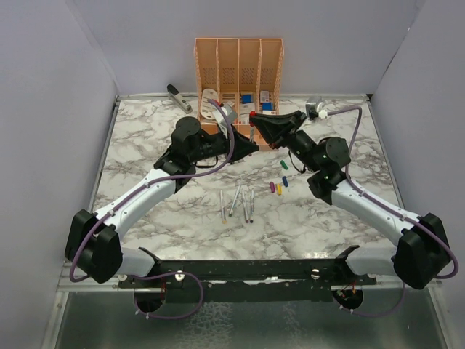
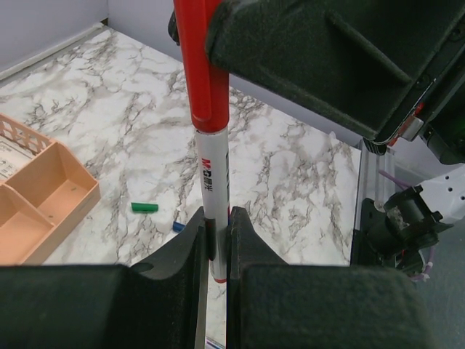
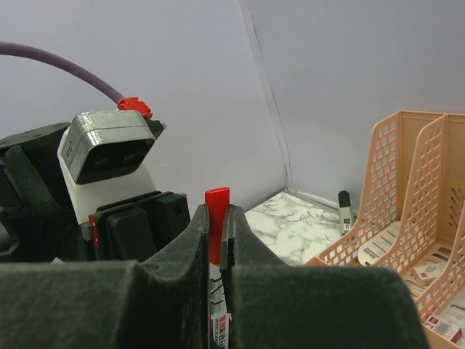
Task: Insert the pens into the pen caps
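Observation:
A whitish pen (image 2: 215,193) stands upright between both grippers, with the red cap (image 2: 203,65) seated on its upper end. My left gripper (image 2: 216,222) is shut on the pen's lower barrel; it shows in the top view (image 1: 252,147) too. My right gripper (image 3: 216,214) is shut on the red cap (image 3: 216,207), just above the left one in the top view (image 1: 253,118). Several other pens (image 1: 236,201) lie side by side mid-table. The green cap (image 1: 284,164), purple cap (image 1: 272,187), yellow cap (image 1: 278,188) and blue cap (image 1: 285,182) lie to their right.
An orange organiser (image 1: 238,69) with blue-and-white boxes stands at the back centre, just behind the grippers. A grey stapler (image 1: 179,97) lies to its left. Grey walls close in the left, back and right sides of the marble table (image 1: 145,138).

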You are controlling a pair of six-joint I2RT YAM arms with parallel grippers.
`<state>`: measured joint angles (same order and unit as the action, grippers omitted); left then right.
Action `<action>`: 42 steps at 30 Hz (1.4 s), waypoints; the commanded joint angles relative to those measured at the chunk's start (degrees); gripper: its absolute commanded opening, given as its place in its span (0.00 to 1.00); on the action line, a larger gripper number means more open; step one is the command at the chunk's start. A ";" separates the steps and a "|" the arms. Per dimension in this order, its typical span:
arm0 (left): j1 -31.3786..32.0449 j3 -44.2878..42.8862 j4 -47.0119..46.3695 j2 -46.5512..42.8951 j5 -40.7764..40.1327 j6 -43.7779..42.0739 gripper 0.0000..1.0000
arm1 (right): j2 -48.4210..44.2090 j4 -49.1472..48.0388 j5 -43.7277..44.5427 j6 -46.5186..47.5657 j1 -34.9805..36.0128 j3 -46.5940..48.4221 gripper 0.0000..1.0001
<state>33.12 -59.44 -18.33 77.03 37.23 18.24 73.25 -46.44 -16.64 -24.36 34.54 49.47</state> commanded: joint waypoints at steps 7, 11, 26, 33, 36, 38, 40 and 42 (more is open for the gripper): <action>-0.58 -6.48 -14.16 -6.12 -7.62 -3.48 0.00 | 4.40 17.77 -2.61 1.08 3.11 -4.72 0.01; -0.93 -6.13 -14.12 -6.46 -7.90 -3.65 0.00 | 5.29 17.88 -2.82 0.84 3.51 -4.50 0.01; -1.13 8.30 4.65 -8.39 -12.26 -6.67 0.00 | 4.89 16.77 5.24 3.54 3.50 6.66 0.60; -1.12 10.17 12.96 -5.55 -22.30 -8.36 0.00 | -0.52 16.95 16.41 6.24 3.51 8.03 0.95; -1.30 8.33 15.59 -2.29 -28.50 -7.36 0.00 | -3.68 16.04 21.89 7.89 3.47 7.03 0.95; -1.53 6.77 17.41 0.25 -32.49 -6.24 0.00 | -5.55 12.84 22.95 11.43 3.56 4.84 0.96; -2.46 5.27 19.00 3.01 -35.41 -4.52 0.00 | -6.76 8.58 23.79 14.50 3.51 2.21 0.96; -4.62 4.03 20.08 6.07 -35.12 -3.17 0.00 | -6.67 8.02 28.09 12.71 3.47 1.33 0.96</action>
<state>31.27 -51.96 -1.87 78.87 8.93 12.21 67.53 -33.56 2.50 -14.72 38.09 53.71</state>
